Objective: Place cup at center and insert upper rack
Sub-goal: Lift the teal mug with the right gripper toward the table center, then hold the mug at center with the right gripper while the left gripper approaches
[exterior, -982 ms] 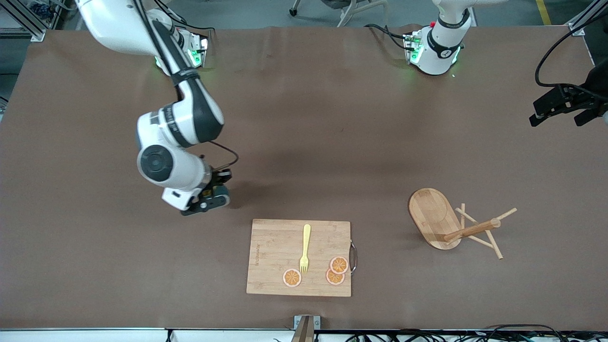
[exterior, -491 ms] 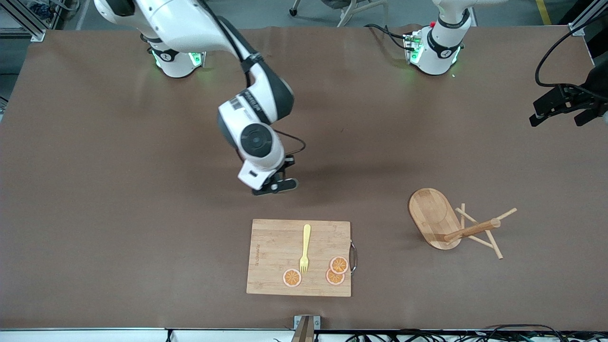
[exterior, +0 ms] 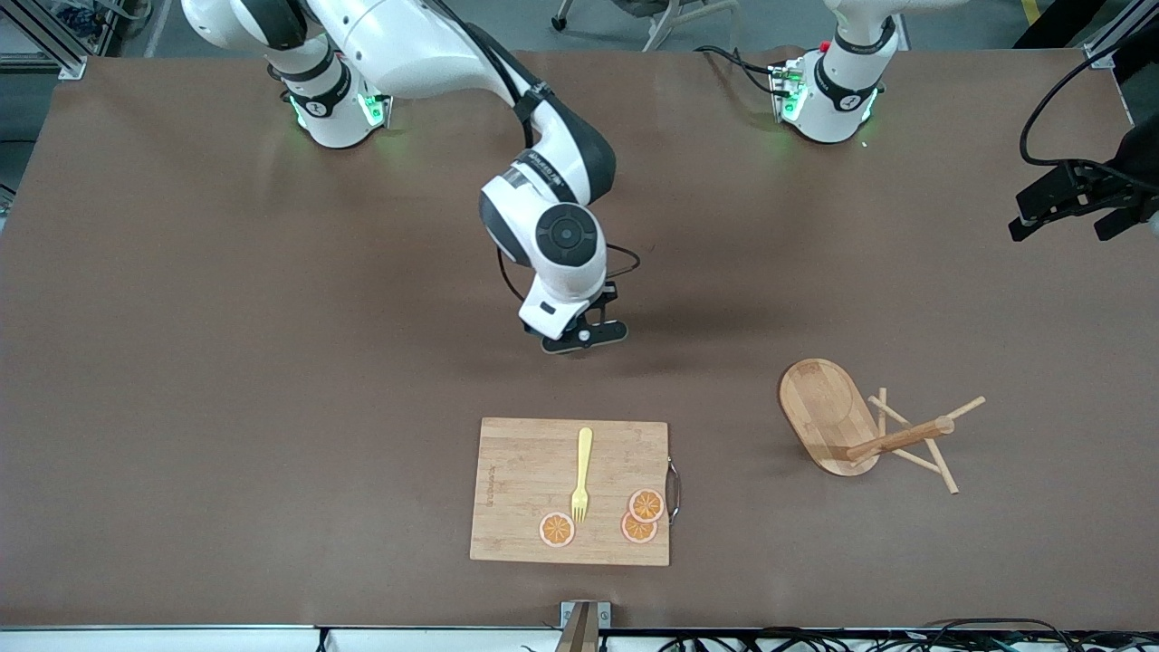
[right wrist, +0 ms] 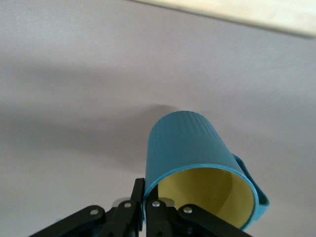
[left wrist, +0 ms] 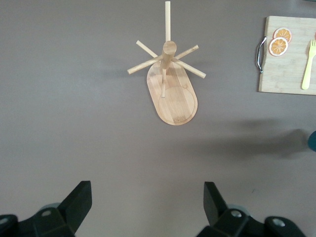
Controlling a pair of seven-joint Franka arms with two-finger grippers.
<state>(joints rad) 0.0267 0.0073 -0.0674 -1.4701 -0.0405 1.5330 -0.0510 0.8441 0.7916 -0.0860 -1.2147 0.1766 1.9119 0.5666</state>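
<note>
1. Mid-table, cup in hand: my right gripper (right wrist: 143,207) is pinched on the rim of the cup (right wrist: 197,158), one finger inside the yellow lining and one outside the teal wall, carrying it over the bare brown table (exterior: 226,362) at about the middle, above the stretch between the arm bases and the cutting board (exterior: 525,480).

2. The step in hand, as I judge it, is the first one: bringing the cup to the centre. It looks close to done (the cup is not yet set down).

3. My left gripper (left wrist: 148,207) waits with its fingers spread wide and nothing between them, up over the left arm's end of the table.

4. The upper rack (exterior: 860,426) stands upright on the table toward the left arm's end, its post and pegs rising up and its oval base flat.

5. Next, I expect, I must lower the cup level until its bottom sits flat, then release it. After that the rack calls for my left gripper.
</note>
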